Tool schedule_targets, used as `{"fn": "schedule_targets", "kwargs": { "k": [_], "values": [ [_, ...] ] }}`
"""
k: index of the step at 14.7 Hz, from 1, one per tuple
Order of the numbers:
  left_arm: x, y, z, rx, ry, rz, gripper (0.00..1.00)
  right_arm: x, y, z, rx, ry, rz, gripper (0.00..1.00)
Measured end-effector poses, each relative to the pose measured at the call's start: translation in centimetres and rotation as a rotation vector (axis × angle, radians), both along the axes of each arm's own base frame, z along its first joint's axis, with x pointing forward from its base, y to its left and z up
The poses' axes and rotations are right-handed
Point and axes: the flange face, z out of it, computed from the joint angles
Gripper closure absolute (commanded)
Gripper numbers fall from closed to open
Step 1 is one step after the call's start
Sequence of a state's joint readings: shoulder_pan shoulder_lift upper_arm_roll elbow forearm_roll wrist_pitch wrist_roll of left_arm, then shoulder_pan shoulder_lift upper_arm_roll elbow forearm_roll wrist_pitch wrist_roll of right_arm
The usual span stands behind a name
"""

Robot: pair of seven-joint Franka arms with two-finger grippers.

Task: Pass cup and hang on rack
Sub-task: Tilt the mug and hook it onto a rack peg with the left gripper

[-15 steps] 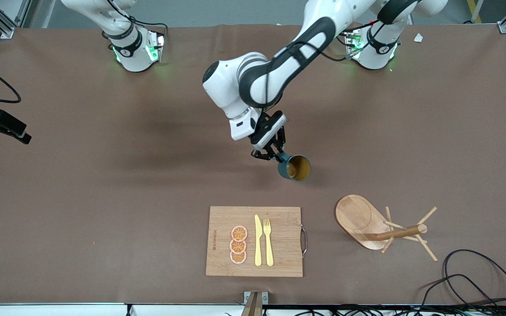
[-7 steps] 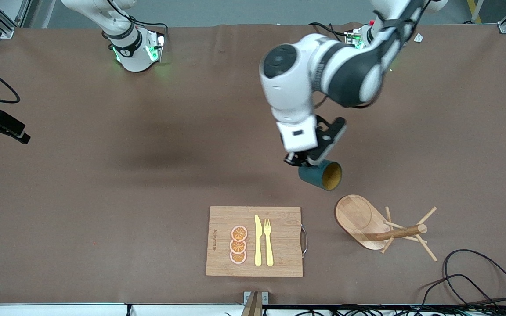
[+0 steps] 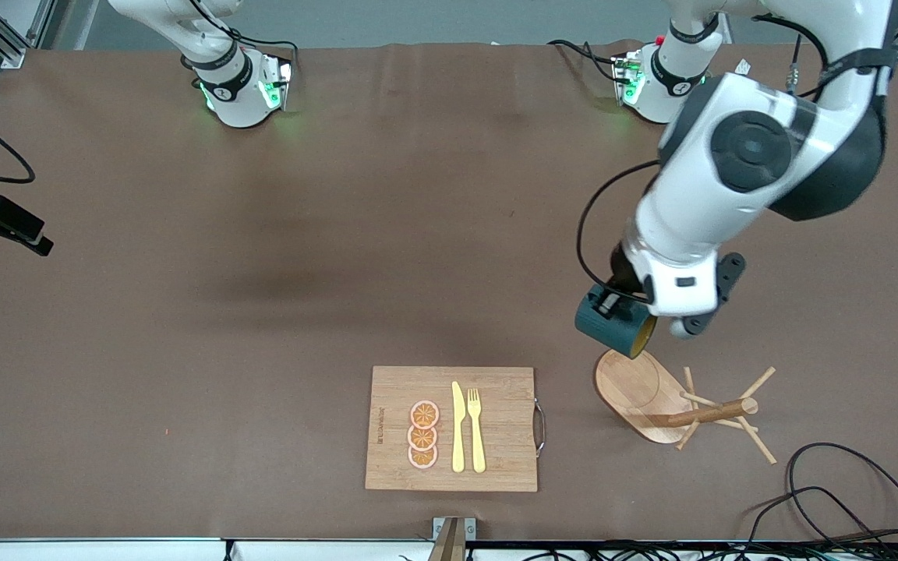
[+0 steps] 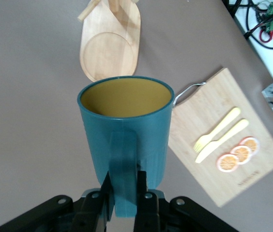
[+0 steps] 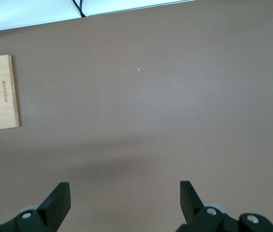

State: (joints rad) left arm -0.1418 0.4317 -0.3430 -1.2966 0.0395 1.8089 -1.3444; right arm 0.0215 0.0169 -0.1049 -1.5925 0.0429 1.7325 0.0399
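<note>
The left tool [image 4: 125, 193], clamped on the empty cup's [image 3: 613, 326] handle, has swung over the rack [image 3: 636, 389]; right tool [image 5: 125, 203] waits open.

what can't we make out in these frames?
- Left pincer: front view, hidden under its own wrist; only the wrist view shows it shut on the cup's handle.
- Right pincer: front view, arm cut off by the left edge; wrist view shows only its open fingertips.
- Rack pegs: left wrist view, cut off by the top edge.
- Cup's height over the rack base: front view alone does not settle it.
- Board print: too small.
</note>
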Motion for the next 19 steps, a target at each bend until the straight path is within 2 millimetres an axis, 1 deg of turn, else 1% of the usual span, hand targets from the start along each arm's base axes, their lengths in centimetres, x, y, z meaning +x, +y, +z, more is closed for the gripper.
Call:
{"fn": "schedule_targets", "kwargs": {
  "k": [3, 6, 8, 10, 12, 16, 19],
  "values": [
    [2.4, 3.9, 0.3, -0.146, -0.011, 0.100, 1.00, 0.0, 0.0, 0.0, 0.000, 0.000, 0.000, 0.00],
    [4.5, 7.9, 0.0, -0.306, 0.008, 0.223, 1.00, 0.0, 0.0, 0.0, 0.000, 0.000, -0.001, 0.00],
    [5.8, 10.8, -0.7, -0.413, 0.034, 0.309, 1.00, 0.0, 0.0, 0.0, 0.000, 0.000, -0.001, 0.00],
    [6.8, 13.3, -1.9, -0.486, 0.065, 0.378, 1.00, 0.0, 0.0, 0.0, 0.000, 0.000, 0.000, 0.00],
    [7.6, 14.4, -3.4, -0.539, 0.096, 0.434, 1.00, 0.0, 0.0, 0.0, 0.000, 0.000, 0.000, 0.00],
    [8.6, 15.1, -5.7, -0.580, 0.136, 0.532, 1.00, 0.0, 0.0, 0.0, 0.000, 0.000, 0.000, 0.00],
    [9.0, 16.3, -7.0, -0.583, 0.153, 0.560, 0.99, 0.0, 0.0, 0.0, 0.000, 0.000, 0.000, 0.00]
  ]
}}
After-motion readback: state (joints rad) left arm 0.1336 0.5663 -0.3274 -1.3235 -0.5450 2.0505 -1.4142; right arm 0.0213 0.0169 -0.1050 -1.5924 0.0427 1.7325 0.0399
